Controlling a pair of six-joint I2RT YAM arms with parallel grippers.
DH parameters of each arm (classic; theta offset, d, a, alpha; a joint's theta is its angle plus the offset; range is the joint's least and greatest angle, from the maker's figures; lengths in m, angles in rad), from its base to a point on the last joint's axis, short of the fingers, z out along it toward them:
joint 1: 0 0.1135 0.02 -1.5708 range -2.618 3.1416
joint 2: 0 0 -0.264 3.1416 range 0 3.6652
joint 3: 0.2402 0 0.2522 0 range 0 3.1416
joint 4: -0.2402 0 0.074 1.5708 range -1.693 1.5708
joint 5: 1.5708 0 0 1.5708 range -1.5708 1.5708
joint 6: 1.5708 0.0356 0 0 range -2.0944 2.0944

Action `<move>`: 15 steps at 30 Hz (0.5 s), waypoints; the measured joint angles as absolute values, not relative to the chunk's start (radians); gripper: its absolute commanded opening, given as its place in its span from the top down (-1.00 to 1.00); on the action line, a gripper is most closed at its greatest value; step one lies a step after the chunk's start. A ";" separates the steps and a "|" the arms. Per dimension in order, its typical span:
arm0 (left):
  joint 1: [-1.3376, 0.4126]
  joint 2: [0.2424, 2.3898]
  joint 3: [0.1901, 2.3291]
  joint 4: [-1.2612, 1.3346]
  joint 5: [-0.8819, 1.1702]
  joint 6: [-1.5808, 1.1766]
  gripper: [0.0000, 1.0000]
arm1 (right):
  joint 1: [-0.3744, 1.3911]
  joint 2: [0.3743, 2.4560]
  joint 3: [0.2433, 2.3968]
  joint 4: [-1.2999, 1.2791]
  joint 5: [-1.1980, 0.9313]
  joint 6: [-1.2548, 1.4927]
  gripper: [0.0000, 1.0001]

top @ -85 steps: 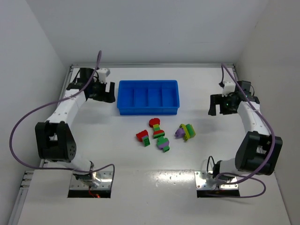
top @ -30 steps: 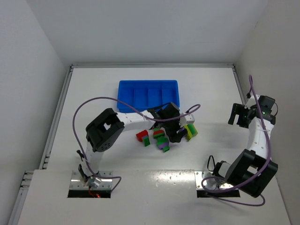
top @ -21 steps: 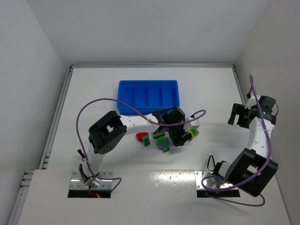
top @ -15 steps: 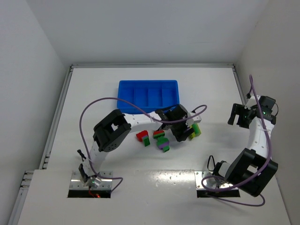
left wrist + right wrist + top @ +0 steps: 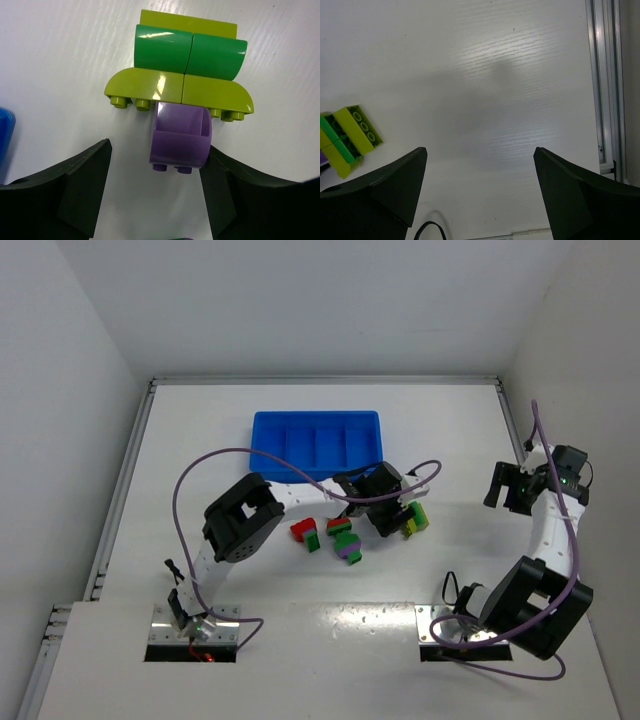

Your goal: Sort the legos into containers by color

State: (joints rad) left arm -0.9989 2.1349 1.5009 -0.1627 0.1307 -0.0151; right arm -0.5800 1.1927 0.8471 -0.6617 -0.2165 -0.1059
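The blue tray with its four compartments sits at the back centre. My left gripper is open over the table. A purple brick lies at the mouth of its jaws, against the right finger. That brick is joined to a yellow-green and green stack, which also shows in the top view. In the top view the left gripper is just left of this stack. My right gripper is open and empty, far right.
A red and green brick, a red and green stack and a purple and green stack lie left of the left gripper. A tray corner shows at the left wrist view's edge. A metal rail runs along the table's right side.
My left gripper has moved right, from the tray's left side to the yellow-green stack, which has shifted slightly right. The right arm has stayed still over the last second.
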 measured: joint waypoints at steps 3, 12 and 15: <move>-0.999 2.140 1.502 -0.147 0.150 -0.005 -0.50 | -0.580 1.193 0.847 -0.664 -0.218 -0.107 -0.76; -0.999 2.144 1.528 -0.136 0.232 0.040 0.46 | -0.580 1.193 0.847 -0.667 -0.230 -0.109 -0.76; -0.999 2.147 1.546 -0.138 0.245 0.057 0.89 | -0.580 1.193 0.847 -0.667 -0.261 -0.113 -0.76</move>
